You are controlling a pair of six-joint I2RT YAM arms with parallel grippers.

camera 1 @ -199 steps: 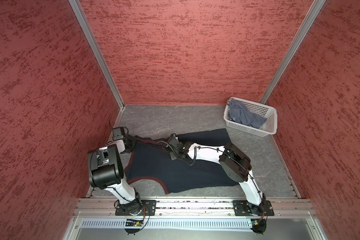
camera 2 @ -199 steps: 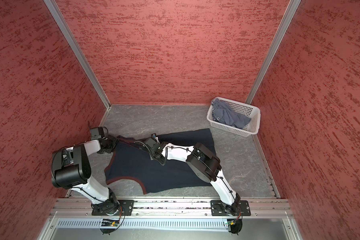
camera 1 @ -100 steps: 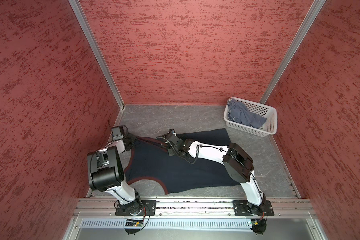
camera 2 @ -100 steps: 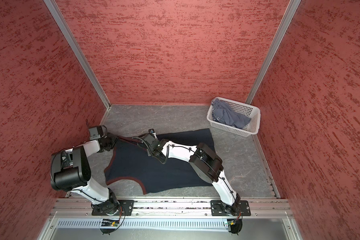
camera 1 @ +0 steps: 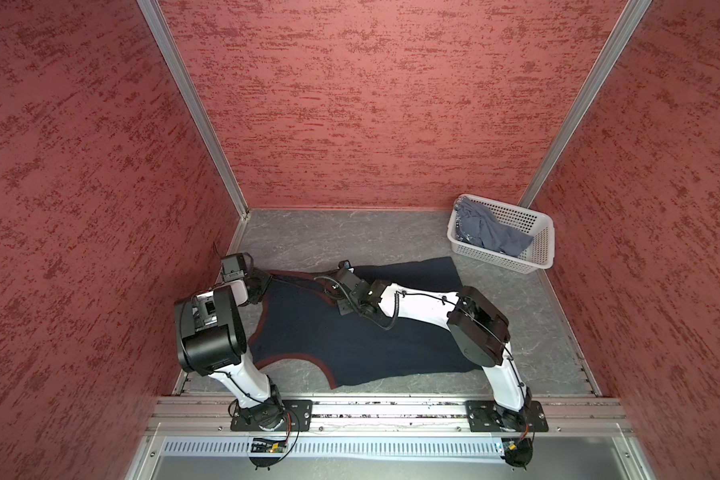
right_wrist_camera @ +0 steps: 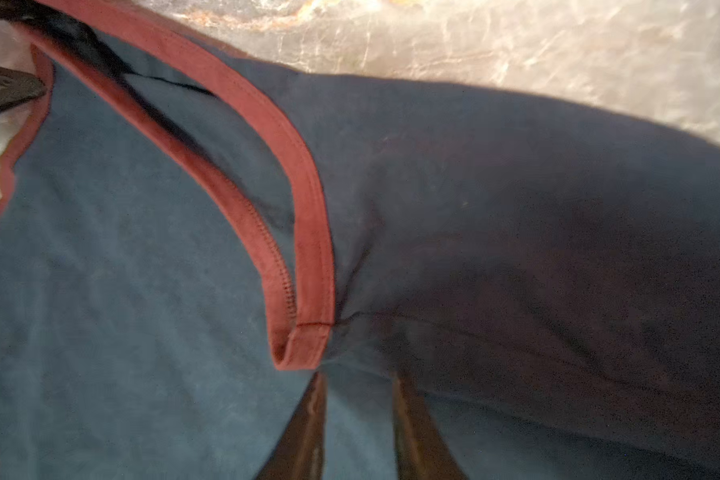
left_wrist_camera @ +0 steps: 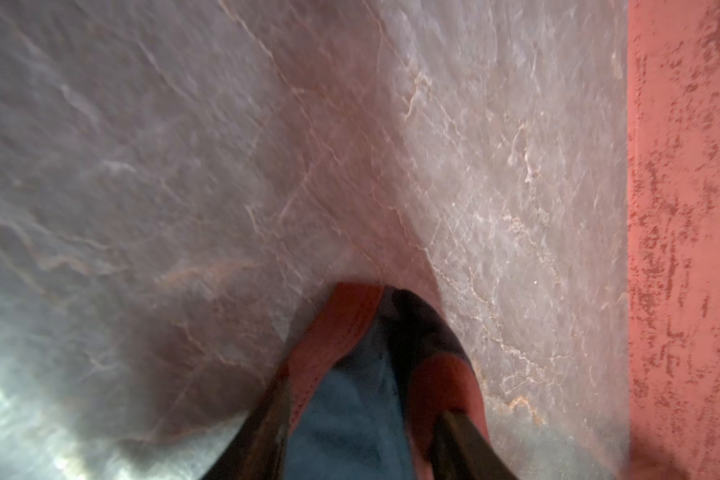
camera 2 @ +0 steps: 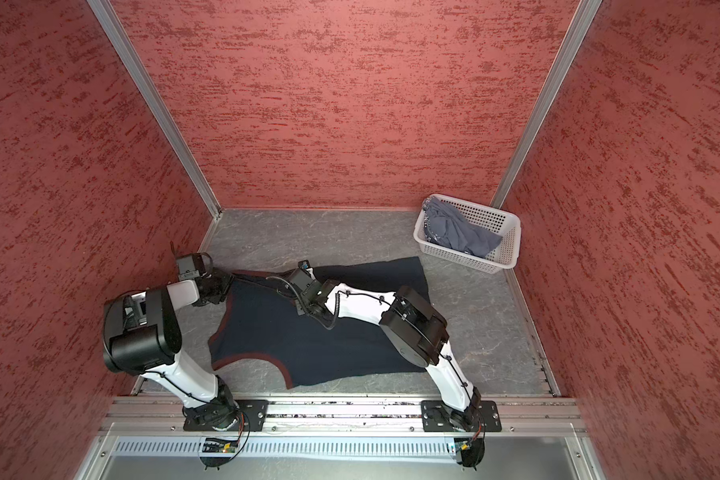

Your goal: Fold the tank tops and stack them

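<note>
Navy tank top lies spread on the desk, straps left, hem right. Left gripper is part open around the far shoulder strap; right gripper, jaws parted (nothing held), sits on cloth just beside the armhole trim.

Dark navy cloth tank top reads matt, soft knit, reddish trim stitched. Grey marbled tabletop looks smooth, slightly shiny. White perforated plastic basket, rough-textured red walls, brushed metal rails.
</note>
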